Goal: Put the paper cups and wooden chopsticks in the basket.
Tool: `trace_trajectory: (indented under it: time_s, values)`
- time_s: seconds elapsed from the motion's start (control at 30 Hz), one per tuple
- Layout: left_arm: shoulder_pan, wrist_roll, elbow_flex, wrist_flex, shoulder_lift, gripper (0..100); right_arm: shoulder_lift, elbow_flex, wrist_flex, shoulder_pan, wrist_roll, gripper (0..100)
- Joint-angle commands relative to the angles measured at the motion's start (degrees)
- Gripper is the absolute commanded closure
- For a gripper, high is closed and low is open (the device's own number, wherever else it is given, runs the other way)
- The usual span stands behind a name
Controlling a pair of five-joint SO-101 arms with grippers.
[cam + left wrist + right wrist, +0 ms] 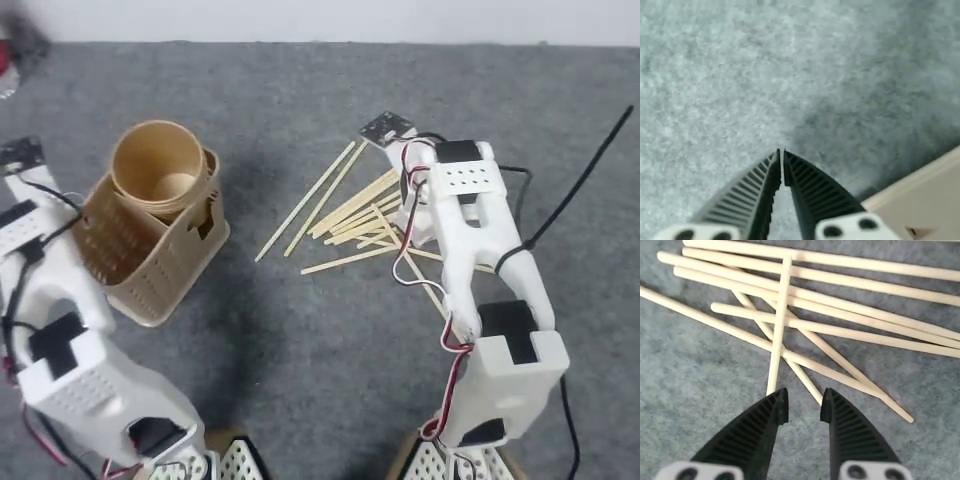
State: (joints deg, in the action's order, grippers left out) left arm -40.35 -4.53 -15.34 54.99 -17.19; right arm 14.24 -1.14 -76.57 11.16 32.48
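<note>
A tan slotted basket (150, 262) stands at the left with stacked paper cups (160, 168) upright inside it. Several wooden chopsticks (350, 215) lie scattered on the grey carpet right of centre. My right gripper (804, 405) hovers low over this pile (805, 315), slightly open, with nothing held. The end of one crossing chopstick (779, 325) lies just ahead of one fingertip, and another stick's end (816, 396) points into the gap. My left gripper (781, 156) is shut and empty above bare carpet; its arm (40, 270) stands left of the basket.
Grey carpet (300, 340) covers the table, with open room between the basket and the chopsticks. A tan flat edge (925, 195) shows beside the left gripper. A black cable (580, 190) trails off to the right of the right arm (480, 250).
</note>
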Motion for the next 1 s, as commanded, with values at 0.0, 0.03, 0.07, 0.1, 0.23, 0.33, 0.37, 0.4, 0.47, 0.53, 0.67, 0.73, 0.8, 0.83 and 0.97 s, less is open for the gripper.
trace_trajectory:
  time_s: [0.0, 0.03, 0.07, 0.1, 0.23, 0.33, 0.37, 0.4, 0.47, 0.53, 0.67, 0.73, 0.8, 0.83, 0.97]
  values:
    - [1.6, -2.0, -3.4, -0.4, 3.0, 99, -0.7, 0.1, 0.7, -0.5, 0.9, 86.8]
    - [1.4, -2.3, -3.2, -0.5, 3.3, 99, -0.7, 0.1, 0.6, -0.5, 0.9, 86.8]
    - [0.8, -2.3, -2.9, -0.9, 3.6, 99, -0.7, 0.1, 0.5, -0.5, 0.9, 86.8]
    - [-0.1, -2.2, -2.2, -1.9, 4.0, 99, -0.7, 0.1, 0.3, -0.5, 0.9, 86.8]
    - [-5.2, -2.0, 3.8, -5.4, 4.0, 99, -0.7, 0.0, 0.1, -0.5, 0.9, 86.8]
    - [-7.0, -3.0, 9.1, 1.3, 3.9, 99, -0.7, -1.1, 0.5, -0.4, 0.9, 86.8]
    - [-7.0, -4.8, 10.5, 4.7, 3.6, 99, -0.7, -1.6, 0.7, -0.4, 0.9, 86.8]
    - [-6.9, -6.3, 11.5, 7.6, 3.5, 99, -0.7, -1.8, 1.0, -0.3, 0.9, 86.8]
    - [-6.3, -8.4, 11.9, 11.6, 3.9, 99, -0.7, -2.0, 1.4, 0.1, 0.9, 86.8]
    - [-5.9, -10.6, 11.9, 14.5, 3.8, 99, -0.7, -2.0, 1.0, 0.6, 0.7, 86.8]
    - [-5.0, -14.6, 11.6, 21.2, 3.7, 99, -1.2, -2.9, 1.0, 1.2, 0.6, 86.8]
    - [-4.9, -15.6, 11.8, 24.3, 4.0, 99, -1.3, -3.2, 1.0, 1.3, 0.7, 86.8]
    - [-4.1, -16.7, 11.9, 26.5, 4.0, 99, -1.3, -3.2, 1.0, 1.2, 0.6, 86.8]
    - [-3.6, -17.2, 11.9, 27.6, 3.7, 99, -1.3, -3.2, 1.0, 1.2, 0.5, 86.8]
    - [-0.3, -17.8, 11.8, 32.1, 3.9, 99, -1.3, -3.2, 1.0, 1.2, 0.4, 86.8]
